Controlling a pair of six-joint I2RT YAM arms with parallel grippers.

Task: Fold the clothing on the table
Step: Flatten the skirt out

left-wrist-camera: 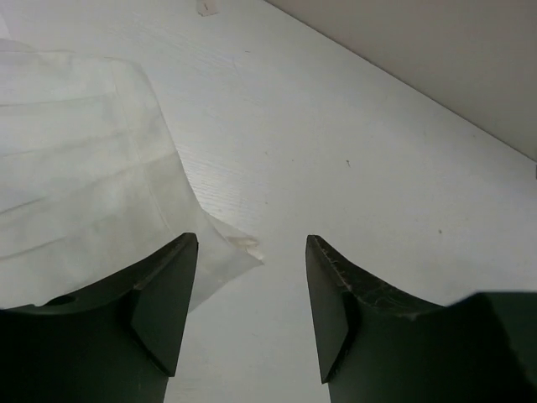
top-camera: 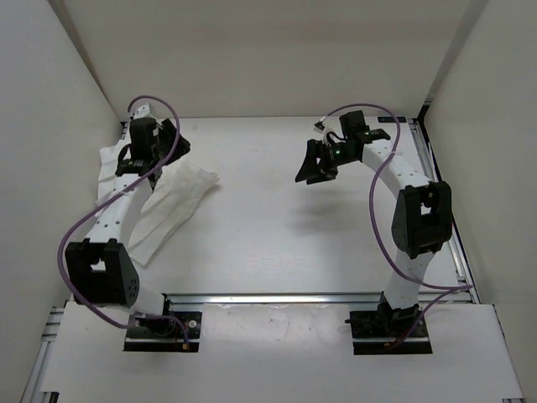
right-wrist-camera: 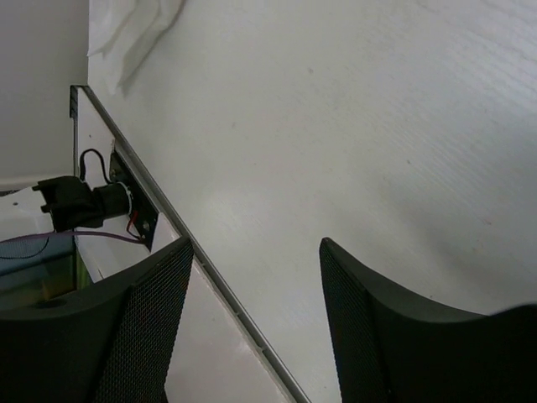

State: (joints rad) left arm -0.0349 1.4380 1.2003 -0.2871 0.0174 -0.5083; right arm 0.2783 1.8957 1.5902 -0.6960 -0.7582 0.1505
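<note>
Your clothing [top-camera: 180,197] slants near-left to far-right by the left edge of the table [top-camera: 277,227]. There is room on its right. Your left gripper [left-wrist-camera: 250,245] and right gripper [right-wrist-camera: 256,248] are part open, holding nothing.

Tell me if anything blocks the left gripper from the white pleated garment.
Nothing visible does. The open left gripper hangs at a corner of the thin white pleated garment, only bare white table around.
</note>
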